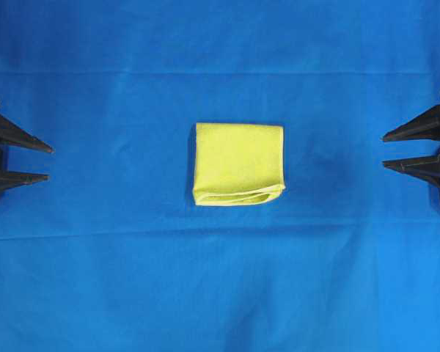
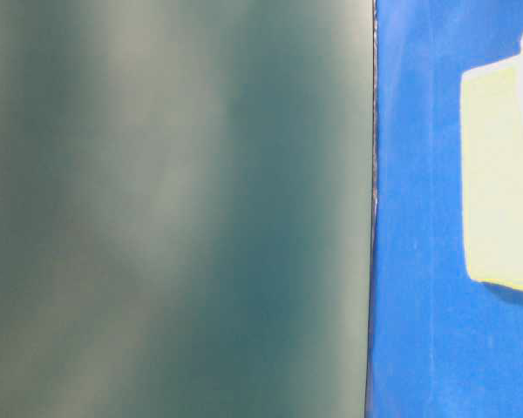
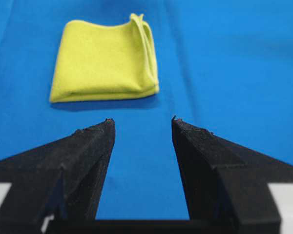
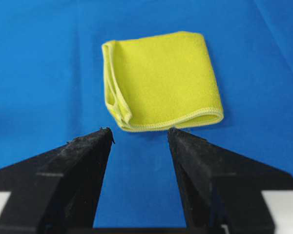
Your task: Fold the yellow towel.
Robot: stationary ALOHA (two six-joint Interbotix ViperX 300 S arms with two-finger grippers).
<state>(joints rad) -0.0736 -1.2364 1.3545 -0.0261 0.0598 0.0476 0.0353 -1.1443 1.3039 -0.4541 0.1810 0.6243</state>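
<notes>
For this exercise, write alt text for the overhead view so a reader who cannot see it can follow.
A folded yellow towel lies in the middle of a blue cloth, its layered edges toward the bottom. The open left claw and open right claw point in from the sides, well clear of it.

table-level view: blurred grey-green panel (image 2: 174, 209) fills the left, cannot tell what it is | yellow towel (image 2: 501, 174) cut by right edge, washed out | overhead: left pincer (image 1: 48, 163) and right pincer (image 1: 385, 150) show only their tips, arms cut by side edges | wrist views: pincer bases cut by bottom edge, soft focus
</notes>
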